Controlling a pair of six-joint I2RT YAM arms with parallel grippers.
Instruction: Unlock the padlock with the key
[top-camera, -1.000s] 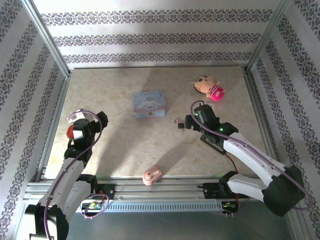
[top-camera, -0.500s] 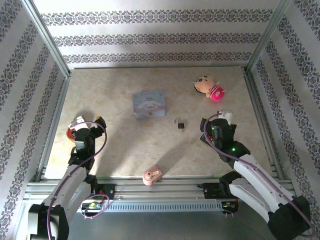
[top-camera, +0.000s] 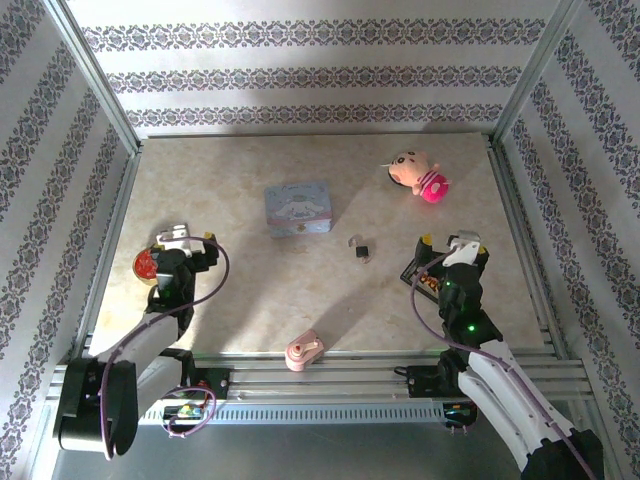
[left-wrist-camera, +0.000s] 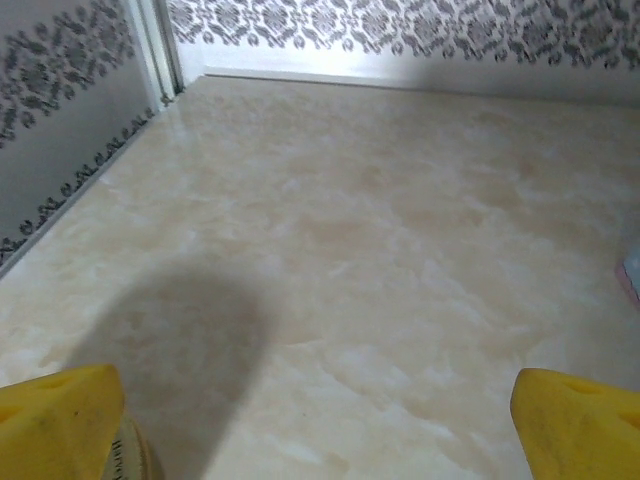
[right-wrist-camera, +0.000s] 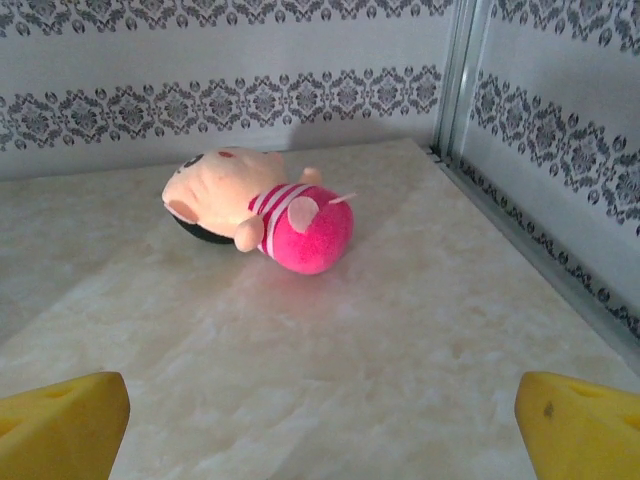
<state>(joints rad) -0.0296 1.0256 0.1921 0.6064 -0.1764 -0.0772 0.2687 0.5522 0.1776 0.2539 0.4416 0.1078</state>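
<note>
Padlock (top-camera: 359, 250) lies on table (top-camera: 250, 290) near centre, at approx 4 o'clock from blue tin (top-camera: 299, 208), touching nothing. L gripper (top-camera: 185, 240) sits well apart at padlock's 9 o'clock, R gripper (top-camera: 450, 243) at its 3 o'clock. Both have jaws spread wide w/ nothing btwn them. Plush toy (right-wrist-camera: 265, 210) lies at R gripper's 12 o'clock.

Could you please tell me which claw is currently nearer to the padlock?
Right. The right claw sits a short way to the right of the padlock; the left claw is much farther off on its left.
</note>
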